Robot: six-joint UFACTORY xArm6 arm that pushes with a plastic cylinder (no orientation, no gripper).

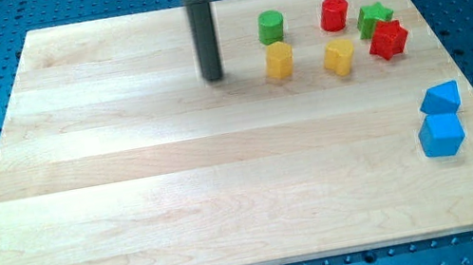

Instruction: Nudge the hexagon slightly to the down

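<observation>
Starting from the lower right of the frame, what lay on the bench (137, 226)? (Ana)

Only the blue cube (440, 136) and a blue wedge-like block (441, 98) just above it, well apart from the job. (Ben)

And the hexagon? (Ana)

The yellow hexagon (279, 61) stood upright in the upper middle, a squat, flat-sided block, with a green cylinder (271, 26) just above it, almost touching. A second yellow block (338, 57) sat near on its right. Beyond were a red star (387, 39), a green star (375, 19) and a red cylinder (334, 13). (Ben)

Where was my tip (214, 78)? (Ana)

Left of the hexagon, in the same row, apart from it. No claw showed, so its state could not be told; the arm ended in a plain rod. (Ben)

What could have gone wrong? (Ana)

A straight move right would, I judged, have shoved the hexagon sideways into the yellow neighbour. Pushing down needed the tip above it, and that gap was so tight the green cylinder might have been knocked. (Ben)
</observation>
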